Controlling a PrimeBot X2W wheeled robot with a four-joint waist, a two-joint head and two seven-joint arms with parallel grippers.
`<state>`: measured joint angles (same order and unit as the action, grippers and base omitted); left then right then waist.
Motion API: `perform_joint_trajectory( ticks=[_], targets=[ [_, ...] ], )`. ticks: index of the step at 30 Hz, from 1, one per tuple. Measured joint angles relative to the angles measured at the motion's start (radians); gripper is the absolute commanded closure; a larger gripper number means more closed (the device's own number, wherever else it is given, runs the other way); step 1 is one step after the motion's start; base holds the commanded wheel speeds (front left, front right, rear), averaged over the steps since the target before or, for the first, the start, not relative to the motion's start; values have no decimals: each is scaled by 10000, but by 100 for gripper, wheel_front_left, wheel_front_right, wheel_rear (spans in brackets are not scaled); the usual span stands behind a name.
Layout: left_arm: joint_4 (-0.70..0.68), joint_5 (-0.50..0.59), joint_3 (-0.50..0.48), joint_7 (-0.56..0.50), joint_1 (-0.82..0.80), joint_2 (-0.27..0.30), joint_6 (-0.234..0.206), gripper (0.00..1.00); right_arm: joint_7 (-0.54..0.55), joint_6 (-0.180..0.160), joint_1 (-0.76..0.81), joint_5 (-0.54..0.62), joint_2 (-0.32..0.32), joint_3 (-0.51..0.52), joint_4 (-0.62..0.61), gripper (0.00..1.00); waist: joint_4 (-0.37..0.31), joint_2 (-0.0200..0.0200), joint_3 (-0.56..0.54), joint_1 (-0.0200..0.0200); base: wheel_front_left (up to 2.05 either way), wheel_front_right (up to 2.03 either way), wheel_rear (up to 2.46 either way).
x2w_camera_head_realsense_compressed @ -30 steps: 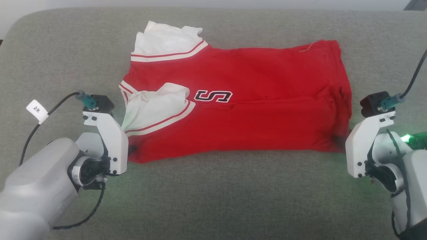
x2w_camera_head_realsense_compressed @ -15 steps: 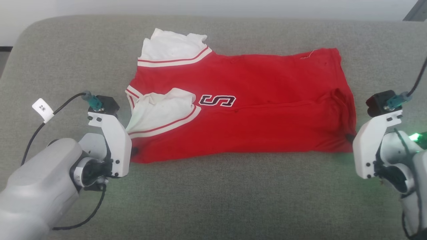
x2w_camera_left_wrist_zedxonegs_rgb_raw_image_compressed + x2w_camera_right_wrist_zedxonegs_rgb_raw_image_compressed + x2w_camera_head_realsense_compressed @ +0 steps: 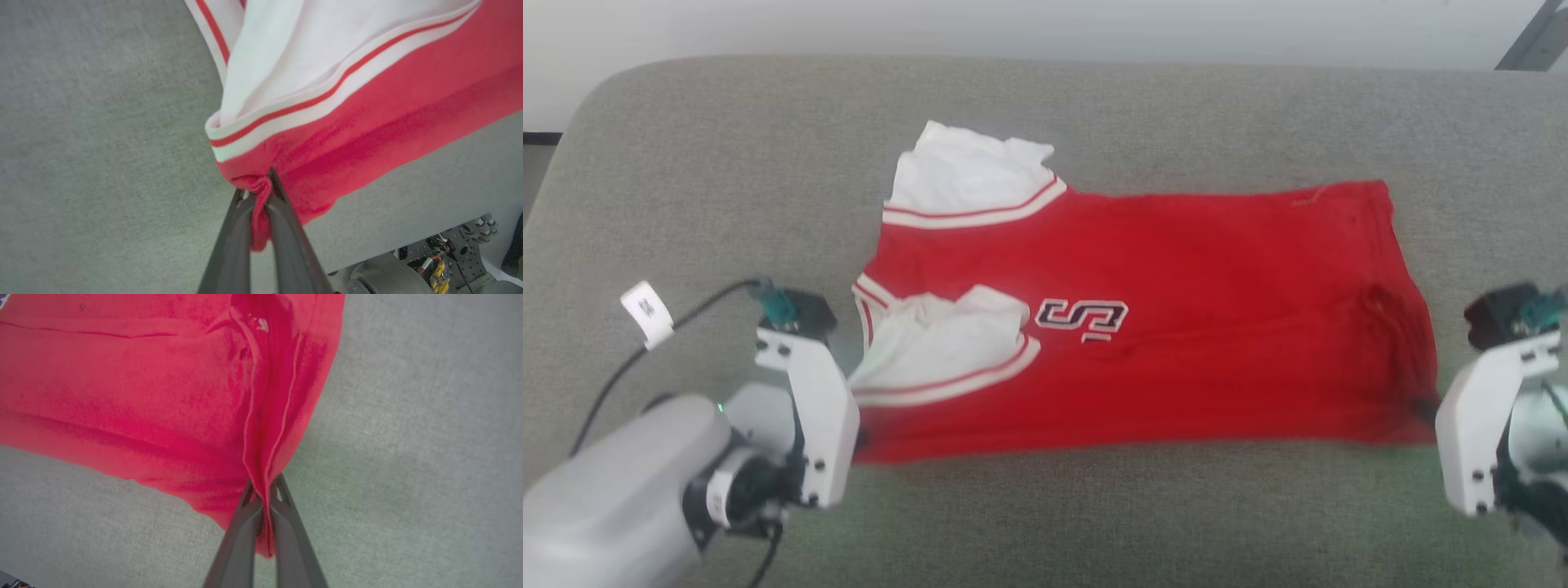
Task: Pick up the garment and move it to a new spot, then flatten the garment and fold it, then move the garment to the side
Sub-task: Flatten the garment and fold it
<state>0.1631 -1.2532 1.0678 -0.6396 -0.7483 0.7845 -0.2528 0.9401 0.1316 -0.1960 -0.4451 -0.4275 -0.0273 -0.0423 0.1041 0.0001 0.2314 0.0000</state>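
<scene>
The left claw [image 3: 258, 187] is shut tight on a corner of the red shirt [image 3: 1192, 367]. A little bunch of red cloth is squeezed between its two dark fingers [image 3: 231, 245]. Just past its tips is a white sleeve [image 3: 286, 49] with a red and white stripe along the edge. The right claw [image 3: 263, 486] is shut too. It pinches the shirt's other near corner, where the cloth is bunched into a thin fold. The shirt lies folded on a soft grey cushion [image 3: 1045, 523], pulled flat between the two claws and spreading away from both. A black and white letter [image 3: 1082, 318] shows on the red cloth, about halfway between the claws.
</scene>
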Motion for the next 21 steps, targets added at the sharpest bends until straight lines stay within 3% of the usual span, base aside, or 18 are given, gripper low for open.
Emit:
perform_joint_trajectory(
  ticks=[6, 13, 14, 16, 17, 19, 21],
  targets=[
    [-688, -146, 128, -59, 608, 244, -479, 100, 230, -2, 913, -59, 424, 301, -221, 100, -73, 0, 64, 0, 0, 0, 0],
    [-324, -437, 94, 88, 887, 144, -458, 98, 27, -2, 1007, -167, 692, 146, 138, 100, -207, -1, 103, 0, 0, 0, 0],
    [-290, -403, 69, 155, 882, 144, -426, 71, -12, -4, 973, -178, 696, 105, 182, 100, -222, 0, 93, 0, 0, 0, 0],
    [-268, -385, 36, 201, 866, 148, -412, 0, -119, -4, 935, -173, 685, 67, 217, 55, -229, -1, 81, 0, 0, 0, 0],
    [-267, -349, 15, 224, 840, 171, -384, 0, -176, -4, 874, -173, 694, 67, 268, 47, -241, 0, 67, 0, 0, 0, 0],
    [-324, -297, -13, 217, 714, 280, -393, 0, -265, -4, 814, -174, 673, 29, 318, 0, -263, 0, 18, 0, 0, 0, 0],
    [-525, -167, -84, 186, 517, 485, -477, 0, -345, -4, 729, -203, 646, 33, 303, 0, -298, 0, -29, 0, 0, 0, 0]
  ],
)
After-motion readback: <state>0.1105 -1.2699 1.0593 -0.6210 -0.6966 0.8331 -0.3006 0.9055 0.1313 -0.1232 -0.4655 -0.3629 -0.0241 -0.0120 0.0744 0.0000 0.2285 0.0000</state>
